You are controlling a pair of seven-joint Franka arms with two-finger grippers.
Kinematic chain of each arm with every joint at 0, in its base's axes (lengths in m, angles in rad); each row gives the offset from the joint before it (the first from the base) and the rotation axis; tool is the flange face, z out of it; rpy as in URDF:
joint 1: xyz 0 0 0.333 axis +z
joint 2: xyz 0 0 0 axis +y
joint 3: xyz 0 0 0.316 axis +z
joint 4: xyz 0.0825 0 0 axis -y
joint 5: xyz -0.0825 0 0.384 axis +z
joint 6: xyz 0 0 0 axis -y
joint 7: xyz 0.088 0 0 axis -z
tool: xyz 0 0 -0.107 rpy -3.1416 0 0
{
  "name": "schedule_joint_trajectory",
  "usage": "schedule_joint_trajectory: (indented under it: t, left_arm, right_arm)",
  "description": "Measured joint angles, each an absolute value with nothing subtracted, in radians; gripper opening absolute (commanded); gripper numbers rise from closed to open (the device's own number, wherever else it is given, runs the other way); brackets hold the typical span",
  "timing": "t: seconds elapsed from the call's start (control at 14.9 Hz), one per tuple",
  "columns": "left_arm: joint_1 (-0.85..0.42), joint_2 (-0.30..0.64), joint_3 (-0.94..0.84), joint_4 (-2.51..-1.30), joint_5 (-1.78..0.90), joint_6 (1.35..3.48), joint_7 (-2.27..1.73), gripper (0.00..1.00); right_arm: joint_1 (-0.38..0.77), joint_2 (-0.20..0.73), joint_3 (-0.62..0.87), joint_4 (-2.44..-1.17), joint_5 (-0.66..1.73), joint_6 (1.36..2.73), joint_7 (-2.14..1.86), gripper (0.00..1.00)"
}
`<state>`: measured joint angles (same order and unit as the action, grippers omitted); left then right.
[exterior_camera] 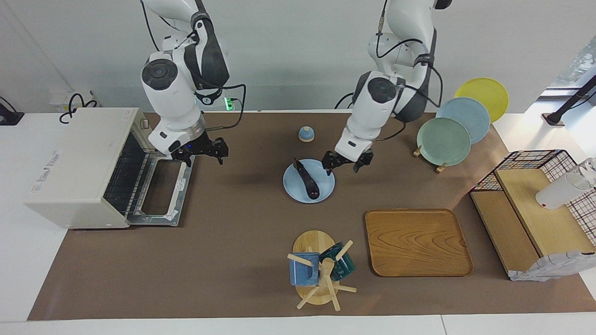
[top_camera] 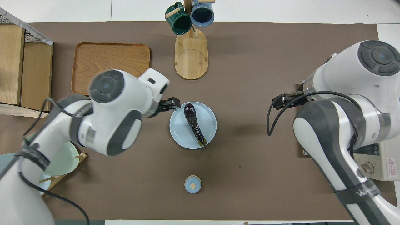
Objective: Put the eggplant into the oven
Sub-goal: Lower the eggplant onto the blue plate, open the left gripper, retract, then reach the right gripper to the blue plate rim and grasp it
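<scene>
My right gripper (exterior_camera: pixel 199 156) is hovering just past the edge of the oven (exterior_camera: pixel 79 167)'s dropped door, fingers spread, empty. My left gripper (exterior_camera: pixel 347 163) is hanging beside the blue plate (exterior_camera: pixel 326 188), fingers parted, holding nothing. The eggplant (exterior_camera: pixel 307 179) is lying on that plate, ungrasped. I judge the pickup comes next: lowering over its middle and closing.

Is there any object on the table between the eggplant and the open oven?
Nothing visible. The eggplant lies on the blue plate; only bare mat lies between it and the oven, whose door is down. The right gripper hangs beside the door.
</scene>
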<state>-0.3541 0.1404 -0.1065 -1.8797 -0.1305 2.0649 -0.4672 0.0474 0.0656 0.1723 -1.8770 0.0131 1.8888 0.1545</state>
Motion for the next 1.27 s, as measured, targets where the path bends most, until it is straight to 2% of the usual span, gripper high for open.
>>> schedule_joint_trajectory:
  t: [0.2, 0.4, 0.67, 0.81, 0.87, 0.94, 1.01, 1.27]
  left_arm:
    - [-0.184, 0.110, -0.100, -1.782, -0.126, 1.915, -0.258, 1.00]
    - [-0.090, 0.079, -0.099, -1.750, -0.092, 1.854, -0.145, 1.00]
    - [-0.078, 0.011, -0.106, -1.749, -0.046, 1.742, -0.101, 1.00]
    - [-0.078, -0.024, -0.109, -1.761, -0.036, 1.711, -0.091, 1.00]
    - [-0.078, -0.038, -0.109, -1.771, -0.032, 1.708, -0.089, 1.00]
    - [-0.078, -0.049, -0.109, -1.780, -0.030, 1.705, -0.087, 1.00]
    - [-0.078, -0.055, -0.109, -1.783, -0.030, 1.697, -0.085, 1.00]
    - [-0.079, -0.056, -0.109, -1.732, -0.030, 1.590, -0.080, 1.00]
  right_arm:
    - [0.052, 0.088, 0.277, -1.874, 0.016, 1.977, 0.252, 1.00]
    - [0.188, 0.168, 0.337, -1.810, -0.001, 2.047, 0.458, 1.00]
    - [0.437, 0.400, 0.340, -1.575, -0.185, 2.010, 0.735, 1.00]
    - [0.508, 0.526, 0.338, -1.497, -0.240, 2.085, 0.816, 1.00]
    - [0.517, 0.565, 0.337, -1.491, -0.249, 2.127, 0.834, 1.00]
    - [0.517, 0.590, 0.336, -1.495, -0.253, 2.153, 0.837, 0.93]
    - [0.513, 0.604, 0.332, -1.501, -0.254, 2.174, 0.837, 0.90]
    - [0.506, 0.594, 0.331, -1.572, -0.254, 2.255, 0.837, 0.80]
